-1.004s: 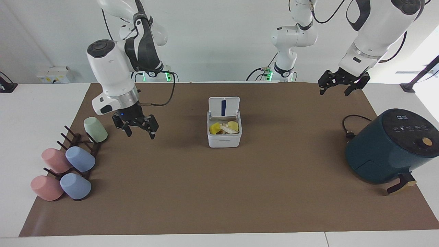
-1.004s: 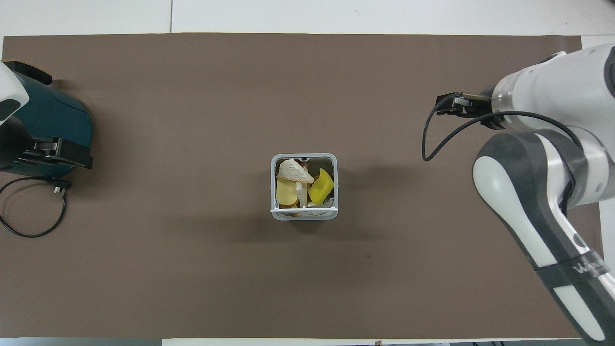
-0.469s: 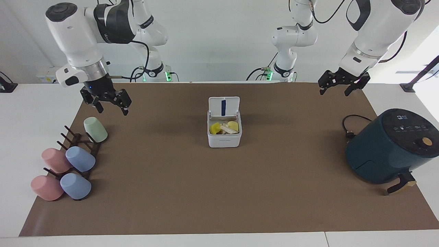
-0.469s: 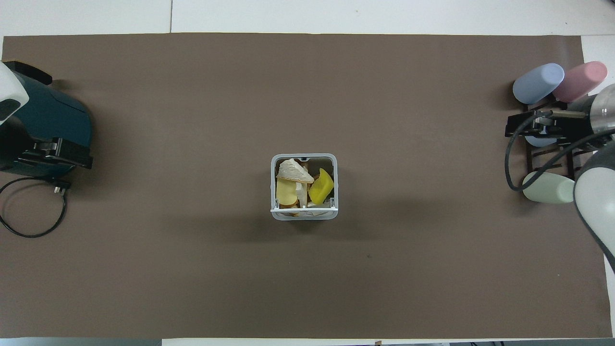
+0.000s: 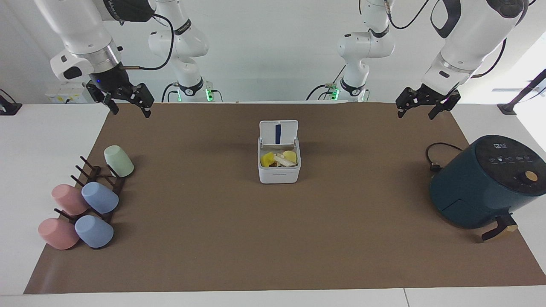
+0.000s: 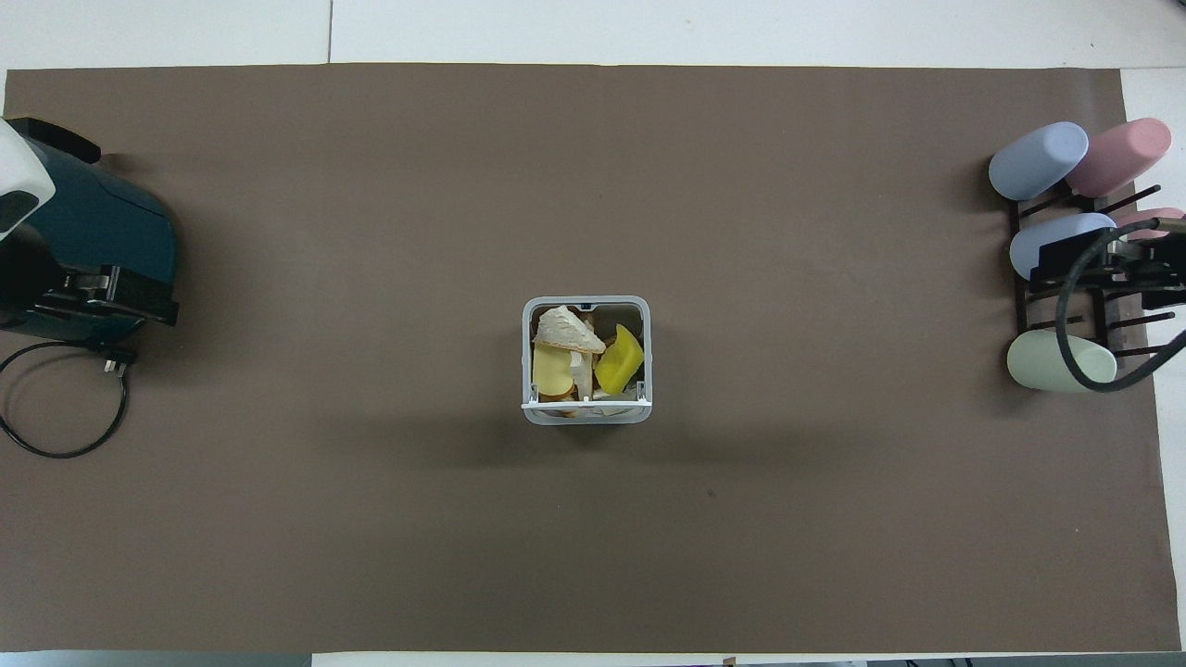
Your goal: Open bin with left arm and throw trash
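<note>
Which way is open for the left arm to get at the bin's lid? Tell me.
Probably from above, yes: the left gripper hangs open and empty, nothing stands between it and the bin, and the lid stands upright.

Trash (image 5: 279, 158) in bin (image 5: 279, 174), mid-mat (image 5: 273, 238)

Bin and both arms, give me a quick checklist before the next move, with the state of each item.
1. Bin lid up: ok, it stands open.
2. Trash inside the bin: ok, none shows on the mat.
3. Left gripper free: ok, open and empty, over the mat's end by the air fryer.
4. Right gripper free: ok, open and empty, over the cup rack.
5. Cups undisturbed on their rack: ok.
6. Bin full to the rim: cannot tell.
</note>
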Action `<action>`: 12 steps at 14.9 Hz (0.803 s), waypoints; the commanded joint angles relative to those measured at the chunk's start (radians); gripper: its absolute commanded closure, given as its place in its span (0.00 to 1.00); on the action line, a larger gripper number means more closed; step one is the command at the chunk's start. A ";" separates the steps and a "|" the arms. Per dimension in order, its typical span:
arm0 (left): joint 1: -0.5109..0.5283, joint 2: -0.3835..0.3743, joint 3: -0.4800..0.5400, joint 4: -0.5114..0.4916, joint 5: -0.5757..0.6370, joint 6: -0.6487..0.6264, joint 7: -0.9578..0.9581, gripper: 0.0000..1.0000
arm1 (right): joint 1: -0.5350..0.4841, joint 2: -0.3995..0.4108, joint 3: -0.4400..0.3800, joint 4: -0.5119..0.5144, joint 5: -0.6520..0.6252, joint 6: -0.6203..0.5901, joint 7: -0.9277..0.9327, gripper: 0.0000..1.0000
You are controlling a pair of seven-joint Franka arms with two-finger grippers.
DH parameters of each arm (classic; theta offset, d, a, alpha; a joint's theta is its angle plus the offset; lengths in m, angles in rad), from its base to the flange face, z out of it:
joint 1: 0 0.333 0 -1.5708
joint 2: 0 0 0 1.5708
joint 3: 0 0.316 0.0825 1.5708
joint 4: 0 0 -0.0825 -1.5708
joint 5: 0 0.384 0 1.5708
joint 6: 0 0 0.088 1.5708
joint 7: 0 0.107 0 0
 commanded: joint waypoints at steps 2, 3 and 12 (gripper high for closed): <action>-0.009 -0.020 0.002 -0.014 -0.013 0.013 -0.009 0.00 | 0.007 0.061 -0.009 0.086 -0.007 -0.076 -0.019 0.00; -0.011 -0.020 0.000 -0.014 -0.013 0.014 -0.007 0.00 | 0.008 0.056 -0.012 0.080 -0.010 -0.089 -0.016 0.00; 0.000 -0.020 0.000 -0.014 -0.013 0.017 -0.013 0.00 | 0.030 0.013 -0.038 -0.029 -0.001 0.020 -0.033 0.00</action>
